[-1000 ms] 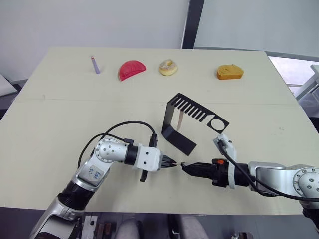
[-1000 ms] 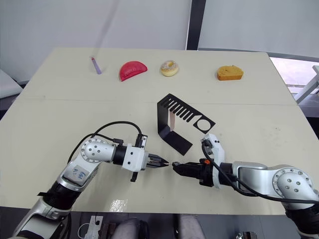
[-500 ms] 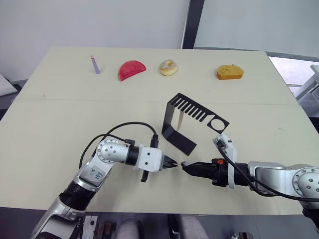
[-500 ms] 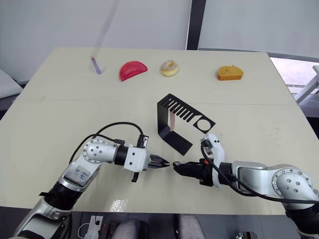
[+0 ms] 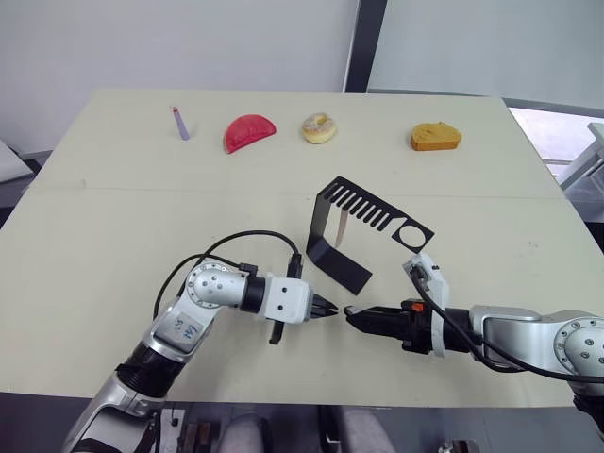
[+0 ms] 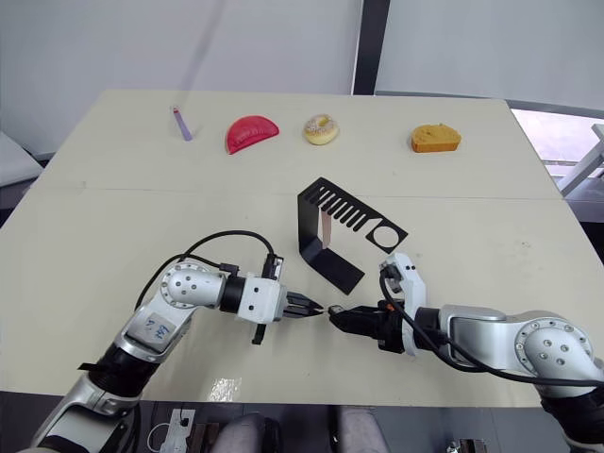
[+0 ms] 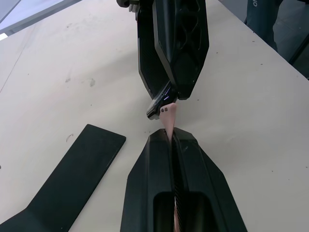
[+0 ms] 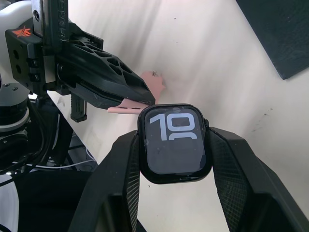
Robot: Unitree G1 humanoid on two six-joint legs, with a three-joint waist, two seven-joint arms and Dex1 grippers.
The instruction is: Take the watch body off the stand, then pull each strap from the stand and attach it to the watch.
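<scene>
Watch body (image 8: 174,143) clamped in right pincer (image 5: 351,315) | strap (image 7: 169,119) (lengthwise) pinched in left pincer (image 5: 327,310), tip toward watch

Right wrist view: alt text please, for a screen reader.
The right gripper grips the watch body, screen showing white digits, just above the table. The left gripper points a pink strap toward its edge.

Watch body (image 8: 174,143) – small black squarish case, screen lit w/ white digits, clamped betw right gripper (image 5: 350,314) jaws, just above table. One pink-tan strap (image 7: 169,119) pinched in left gripper (image 5: 330,310) jaws, its end w/ small holes touching the case edge. Other strap (image 5: 340,229) hangs upright under stand (image 5: 344,217) top arm – stand upright mid-table, just behind both grippers
</scene>
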